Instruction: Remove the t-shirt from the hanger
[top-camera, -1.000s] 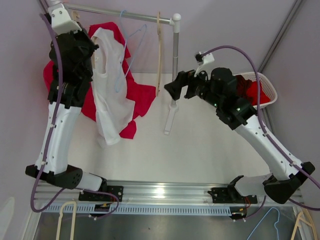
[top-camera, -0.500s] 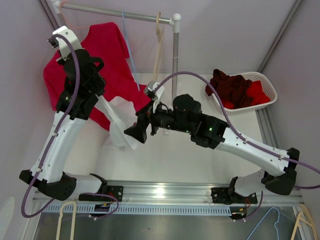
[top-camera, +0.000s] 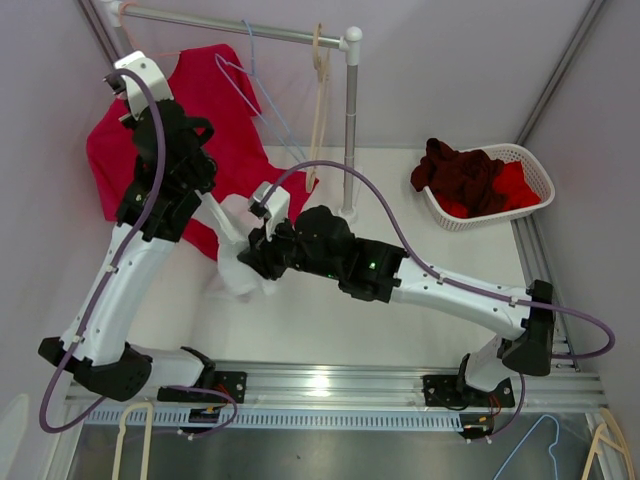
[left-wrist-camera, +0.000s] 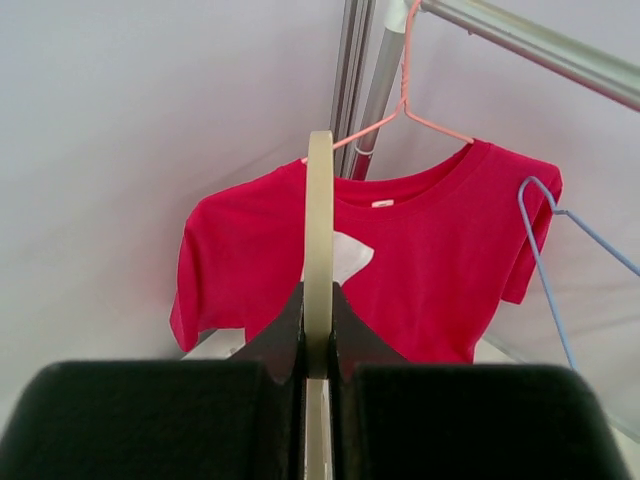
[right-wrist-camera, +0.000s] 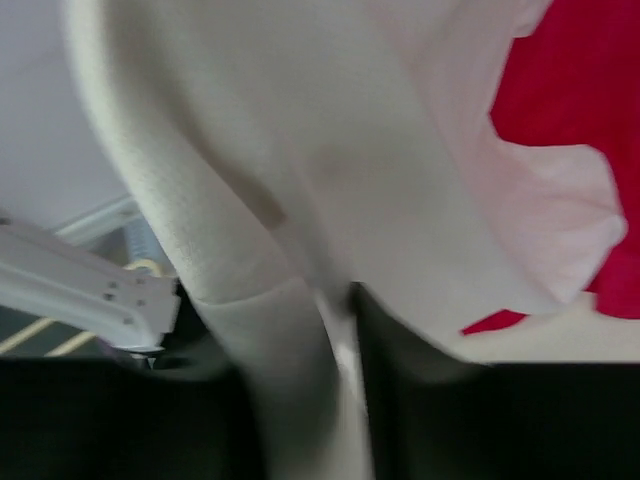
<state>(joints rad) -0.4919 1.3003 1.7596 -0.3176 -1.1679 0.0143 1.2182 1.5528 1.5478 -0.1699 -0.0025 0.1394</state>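
Note:
My left gripper (left-wrist-camera: 318, 300) is shut on the edge of a cream hanger (left-wrist-camera: 318, 215), which stands upright between its fingers. In the top view that gripper (top-camera: 196, 190) is left of centre, and the white t-shirt (top-camera: 238, 270) hangs from it down to the table. My right gripper (top-camera: 256, 248) has reached across to the shirt. In the right wrist view the white t-shirt (right-wrist-camera: 330, 140) fills the picture and the jaws of the right gripper (right-wrist-camera: 345, 325) are closing on a fold of it. The hanger is hidden inside the shirt in the top view.
A red t-shirt (top-camera: 220, 105) hangs on a pink hanger (left-wrist-camera: 405, 90) from the rail (top-camera: 240, 28), with a blue hanger (top-camera: 255, 95) and a wooden hanger (top-camera: 318, 100) beside it. A white basket (top-camera: 528, 160) of dark red clothes stands at the right. Spare hangers (top-camera: 135, 440) lie below the front rail.
My right arm swung from the basket side across to the white t-shirt and is closing on it. My left arm brought the hanger and shirt down a little and is still moving slowly.

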